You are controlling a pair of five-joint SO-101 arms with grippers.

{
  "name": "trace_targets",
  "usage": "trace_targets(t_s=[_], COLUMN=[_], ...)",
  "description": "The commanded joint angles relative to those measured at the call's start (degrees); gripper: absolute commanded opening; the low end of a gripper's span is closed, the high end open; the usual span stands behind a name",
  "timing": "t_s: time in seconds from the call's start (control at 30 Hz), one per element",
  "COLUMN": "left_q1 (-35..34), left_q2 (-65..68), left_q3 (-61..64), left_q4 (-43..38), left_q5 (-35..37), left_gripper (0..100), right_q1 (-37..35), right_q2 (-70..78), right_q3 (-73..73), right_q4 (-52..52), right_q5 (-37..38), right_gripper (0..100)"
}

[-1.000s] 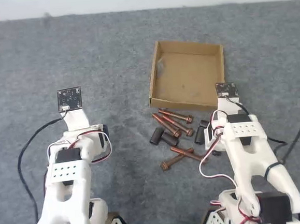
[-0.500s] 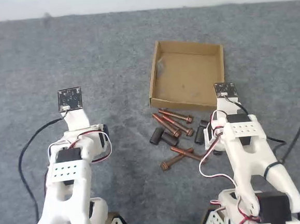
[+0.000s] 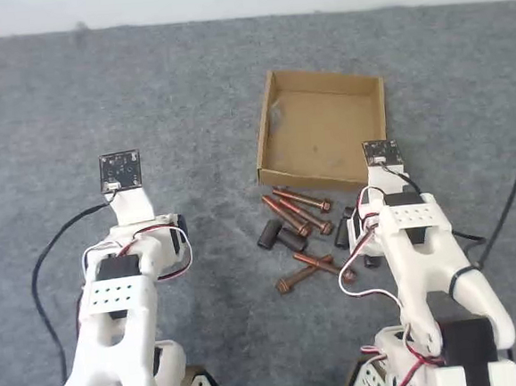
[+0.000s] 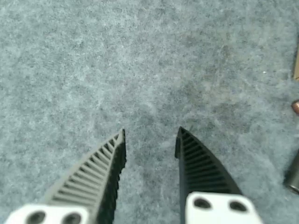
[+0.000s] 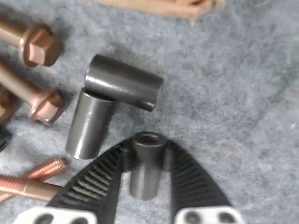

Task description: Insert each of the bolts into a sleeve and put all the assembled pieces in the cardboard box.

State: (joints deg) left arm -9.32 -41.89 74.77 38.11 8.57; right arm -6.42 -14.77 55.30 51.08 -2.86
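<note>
Arms sit side by side. The right gripper (image 5: 147,148), its arm stretched low toward the cardboard box (image 3: 323,132), pinches a dark sleeve (image 5: 145,177) just short of the box's near wall, among loose bolts (image 3: 301,198). The left gripper (image 4: 152,135), spread apart, hangs over carpet (image 4: 140,56) well left of the box.

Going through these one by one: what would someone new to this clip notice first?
The right gripper is closed around an upright black sleeve, next to two more sleeves. Copper bolts lie scattered on the arms' side of the cardboard box. The left gripper hangs open over the grey carpet, away from the parts.
</note>
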Motion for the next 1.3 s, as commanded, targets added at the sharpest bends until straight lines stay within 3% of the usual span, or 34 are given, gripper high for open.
trace_targets(t_s=[0.0, 0.3, 0.47, 0.63, 0.87, 1.07, 1.27], left_q1=[0.35, 0.44, 3.78, 14.42, 33.32, 39.38, 43.87], left_q2=[-0.44, -0.44, -0.35, -0.09, -0.09, -0.09, -0.09], left_q3=[-0.4, -0.92, -9.8, -18.95, -21.49, -20.97, -20.18], left_q4=[0.0, 0.79, 10.99, 20.48, 28.13, 28.04, 28.13], left_q5=[0.18, 0.18, 0.18, -0.44, -12.04, -23.3, -41.49], left_gripper=[17, 17, 17, 17, 17, 17, 17], right_q1=[-0.04, 9.1, 13.32, 16.31, 18.86, 22.64, 26.51], right_q2=[0.04, -1.01, -2.15, -1.45, 1.36, 1.27, 2.51], right_q3=[-2.29, -4.04, -4.04, -4.13, -5.54, -5.54, -7.47], right_q4=[0.66, 2.33, 1.8, -0.22, -0.84, -1.45, -1.54], right_q5=[0.79, 0.79, 0.79, 0.79, 0.88, 3.78, 3.69], right_gripper=[3.3, 0.7, 0.7, 0.7, 0.8, 0.7, 0.7])
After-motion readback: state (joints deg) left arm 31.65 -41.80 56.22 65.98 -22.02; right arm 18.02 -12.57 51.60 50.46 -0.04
